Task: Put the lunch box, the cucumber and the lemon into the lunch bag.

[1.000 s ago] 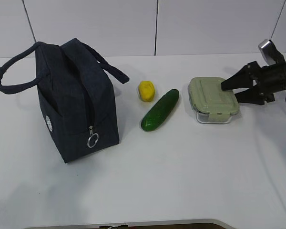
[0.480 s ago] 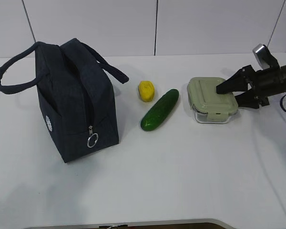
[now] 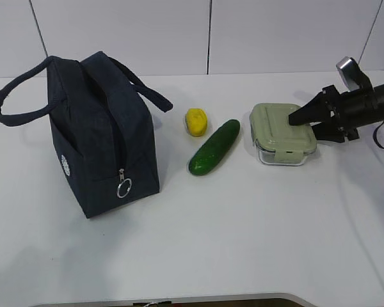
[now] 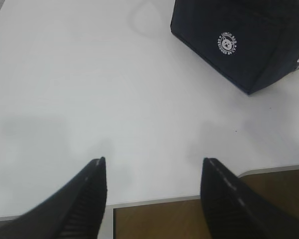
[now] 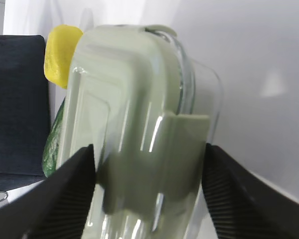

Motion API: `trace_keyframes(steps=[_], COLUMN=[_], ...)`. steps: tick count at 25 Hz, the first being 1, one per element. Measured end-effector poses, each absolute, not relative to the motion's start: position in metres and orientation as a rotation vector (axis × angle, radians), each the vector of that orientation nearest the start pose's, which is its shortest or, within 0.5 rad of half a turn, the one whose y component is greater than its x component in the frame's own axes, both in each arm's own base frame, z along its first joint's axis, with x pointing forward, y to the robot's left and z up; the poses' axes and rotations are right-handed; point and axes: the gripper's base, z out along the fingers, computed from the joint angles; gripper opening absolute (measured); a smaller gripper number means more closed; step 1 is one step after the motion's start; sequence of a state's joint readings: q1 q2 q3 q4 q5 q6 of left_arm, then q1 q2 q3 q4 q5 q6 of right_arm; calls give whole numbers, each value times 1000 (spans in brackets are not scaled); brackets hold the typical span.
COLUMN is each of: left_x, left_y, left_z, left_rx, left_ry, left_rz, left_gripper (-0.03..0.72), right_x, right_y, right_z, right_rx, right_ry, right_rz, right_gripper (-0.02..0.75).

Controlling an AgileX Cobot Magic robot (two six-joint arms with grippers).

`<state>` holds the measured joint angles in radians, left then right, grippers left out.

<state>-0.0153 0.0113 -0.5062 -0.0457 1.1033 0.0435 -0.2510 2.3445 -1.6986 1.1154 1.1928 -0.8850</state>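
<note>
The lunch box (image 3: 281, 131), clear glass with a sage-green lid, sits on the white table at the right. My right gripper (image 3: 303, 126) reaches in from the right and straddles its near end. In the right wrist view, the lunch box (image 5: 139, 124) fills the space between the open gripper's (image 5: 149, 149) fingers, which stand close on either side. The dark green cucumber (image 3: 214, 147) and yellow lemon (image 3: 196, 121) lie just left of the box. The navy lunch bag (image 3: 102, 147) stands upright at the left. My left gripper (image 4: 153, 160) hangs open and empty over the table's front edge, with the bag (image 4: 239, 45) ahead.
The bag's silver zipper ring (image 3: 124, 187) hangs low on the end facing the camera. Its two loop handles (image 3: 25, 109) stick out sideways. The table's front edge (image 4: 154, 201) runs right under my left fingers. A white wall stands behind the table.
My right gripper has slid left further over the lunch box and its jaws have narrowed. The box has shifted slightly left. The left arm has not moved.
</note>
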Motion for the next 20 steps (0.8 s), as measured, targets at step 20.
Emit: trace_keyframes(steps=[20], left_x=[-6], left_y=[-4], left_z=[276], left_rx=[65], left_ry=[2090], left_rz=[-38], left_gripper=[431], right_x=[463], right_y=[-40], right_z=[135], right_rx=[-9], right_ry=[2486], right_rz=[1270], right_gripper=[405])
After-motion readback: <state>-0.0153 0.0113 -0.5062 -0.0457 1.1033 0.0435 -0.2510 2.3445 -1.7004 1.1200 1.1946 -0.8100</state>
